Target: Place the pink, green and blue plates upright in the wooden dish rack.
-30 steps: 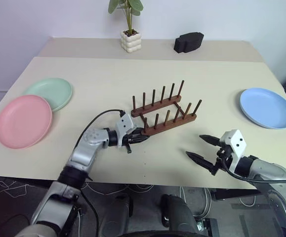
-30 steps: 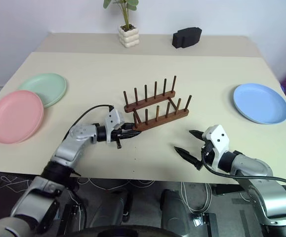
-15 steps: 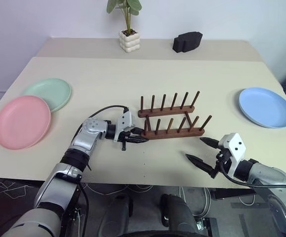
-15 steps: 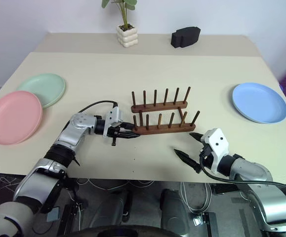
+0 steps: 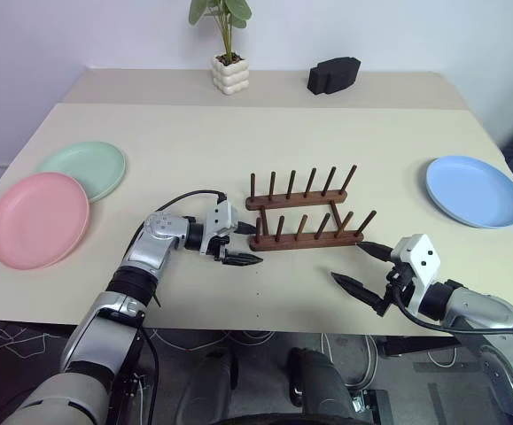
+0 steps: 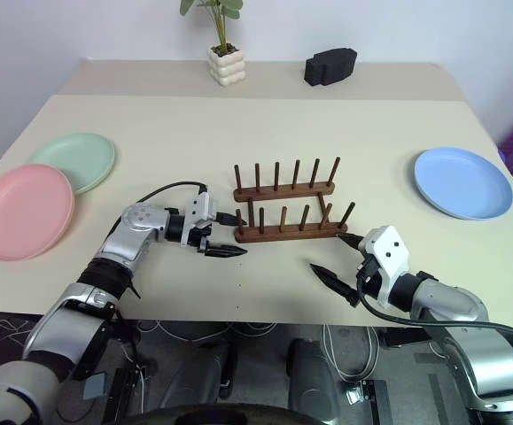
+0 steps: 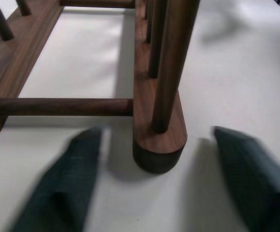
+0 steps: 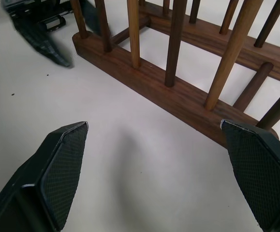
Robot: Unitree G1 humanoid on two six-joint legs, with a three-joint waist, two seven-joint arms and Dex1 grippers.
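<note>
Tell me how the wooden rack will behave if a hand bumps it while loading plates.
The wooden dish rack probably slides or pivots rather than tips: its two rails sit flat and wide apart on the smooth table. It looks stiff, and light for its size. The thin pegs may flex or snap under a hard knock.

The two head views look forward and down over the table [image 5: 238,133] from above both arms, and they share almost the same scene, a little shifted sideways. The left wrist view sits very close behind the left gripper [image 7: 152,188], low over the table, and faces the near rail end of the wooden dish rack [image 7: 156,145]. The right wrist view looks along the right gripper [image 8: 154,169] at the same rack from its other end, a bit farther away.
</note>
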